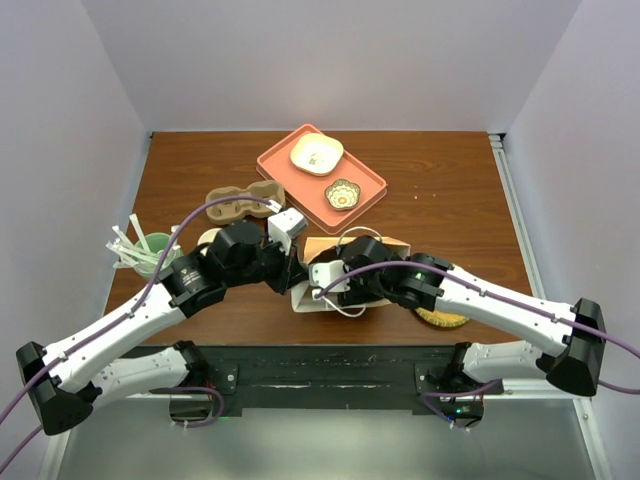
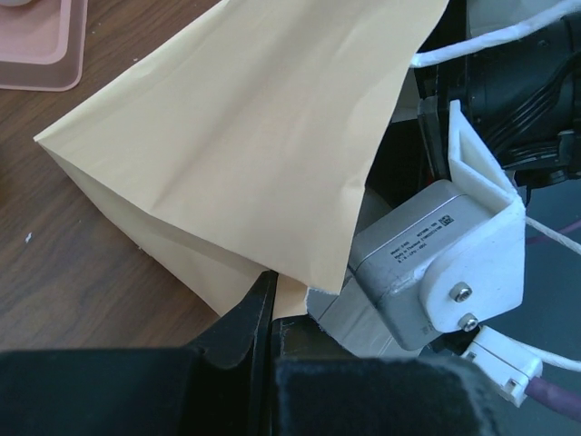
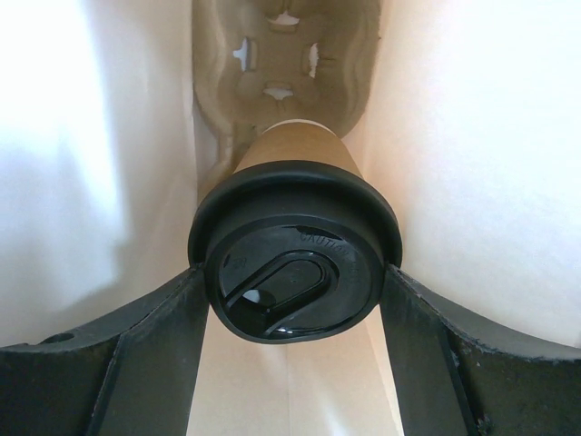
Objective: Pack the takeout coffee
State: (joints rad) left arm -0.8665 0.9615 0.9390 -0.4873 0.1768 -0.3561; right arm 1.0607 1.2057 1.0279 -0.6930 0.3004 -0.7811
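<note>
Coffee run, mid-pack: the takeout coffee [image 3: 295, 263] was inside the paper bag [image 2: 227, 154], not yet seated.
The right gripper [image 3: 292, 277] was clamped on the cup just under its black lid, pointing it at the pulp carrier [image 3: 281, 64] deeper in, so I'd guess that's its slot. The left gripper [image 2: 272, 300] looked pinched on the bag's mouth edge, probably so the bag didn't slide on the worktop [image 2: 64, 263].

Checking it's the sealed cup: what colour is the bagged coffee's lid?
Black; the takeout coffee lid shows best in the right wrist view.
</note>
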